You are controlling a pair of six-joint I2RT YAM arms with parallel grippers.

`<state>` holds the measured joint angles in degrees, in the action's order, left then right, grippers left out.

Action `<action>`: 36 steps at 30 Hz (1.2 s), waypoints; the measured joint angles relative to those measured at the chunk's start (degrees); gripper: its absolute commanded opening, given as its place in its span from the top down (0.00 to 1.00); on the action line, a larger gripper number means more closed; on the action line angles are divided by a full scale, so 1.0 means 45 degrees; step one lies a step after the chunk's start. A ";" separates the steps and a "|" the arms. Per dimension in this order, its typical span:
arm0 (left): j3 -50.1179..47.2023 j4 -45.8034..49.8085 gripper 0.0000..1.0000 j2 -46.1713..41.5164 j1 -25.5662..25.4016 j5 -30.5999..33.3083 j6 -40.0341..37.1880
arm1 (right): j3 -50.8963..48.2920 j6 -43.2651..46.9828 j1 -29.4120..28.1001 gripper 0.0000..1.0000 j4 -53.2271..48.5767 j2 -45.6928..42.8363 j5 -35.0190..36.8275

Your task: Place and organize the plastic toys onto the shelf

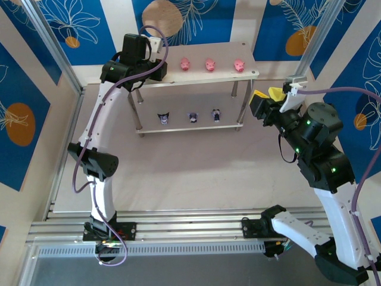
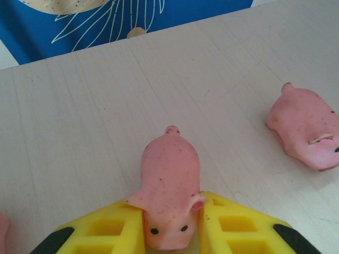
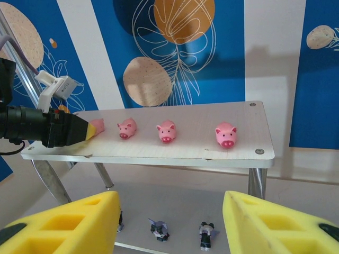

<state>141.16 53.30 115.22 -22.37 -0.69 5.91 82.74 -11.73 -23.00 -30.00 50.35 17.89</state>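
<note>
Left tool (image 2: 172,225) tight around a pink pig (image 2: 169,174) atop the shelf (image 2: 79,132), another pig (image 2: 307,129) nearby; right tool (image 3: 170,211) spread wide, empty.

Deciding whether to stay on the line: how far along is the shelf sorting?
Done: three pigs on the top board, three dark figurines below. In hand: left gripper pinches a fourth pig on that board. Left: release it; right gripper open.

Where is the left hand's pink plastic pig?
Left wrist view: the pig sits on the beige shelf's top board, between the left hand's fingers, another pig to its right.
</note>
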 measured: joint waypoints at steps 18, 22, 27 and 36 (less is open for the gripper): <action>-0.0792 -0.0933 0.71 -0.0238 -0.0097 0.0981 0.0262 | 0.0000 0.0010 0.0243 0.44 0.0000 0.0000 -0.0223; -0.0850 -0.1015 0.65 -0.0238 -0.0136 0.0981 0.0403 | 0.0000 0.0005 0.0291 0.44 -0.0005 -0.0053 -0.0238; -0.0899 -0.1073 0.63 -0.0248 -0.0204 0.0981 0.0486 | 0.0000 0.0005 0.0311 0.44 -0.0010 -0.0151 -0.0325; -0.0957 -0.1083 0.40 -0.0262 -0.0272 0.0976 0.0675 | 0.0000 0.0005 0.0369 0.44 -0.0010 -0.0359 -0.0335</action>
<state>136.86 48.42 114.04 -23.59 3.70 8.95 82.74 -11.70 -21.34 -30.04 48.73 16.38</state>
